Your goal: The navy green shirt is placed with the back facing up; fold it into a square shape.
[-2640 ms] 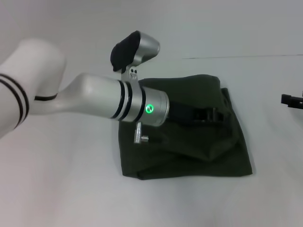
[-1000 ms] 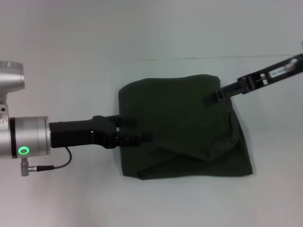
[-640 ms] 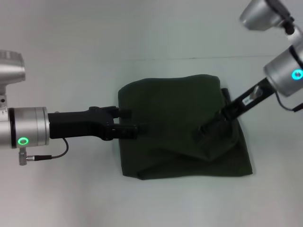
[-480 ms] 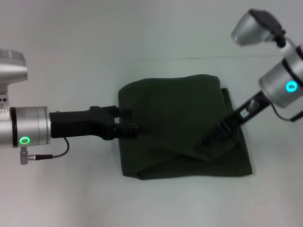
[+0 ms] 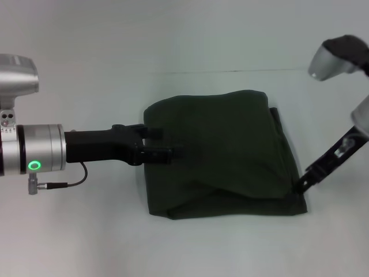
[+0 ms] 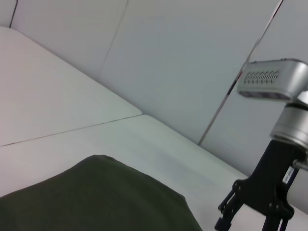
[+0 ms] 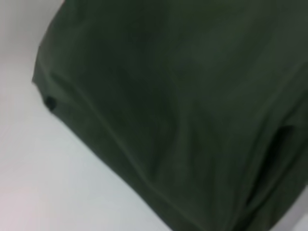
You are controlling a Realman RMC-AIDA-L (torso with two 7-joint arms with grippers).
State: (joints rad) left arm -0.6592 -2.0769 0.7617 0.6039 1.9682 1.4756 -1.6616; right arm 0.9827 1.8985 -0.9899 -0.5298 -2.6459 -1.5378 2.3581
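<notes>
Lying folded on a white table (image 5: 86,231), the navy green shirt (image 5: 222,153) has the left gripper (image 5: 170,152) resting wide-jawed on its left edge; the right gripper (image 5: 300,184) touches its right corner, jaw state unclear

A plain white surface (image 5: 86,231) is carrying everything here. A dark green shirt (image 5: 225,156) is lying directly on it, folded into a rough, slightly lumpy square near the middle. A thin dark seam (image 5: 230,71) is running across the surface just beyond the shirt's far edge.
</notes>
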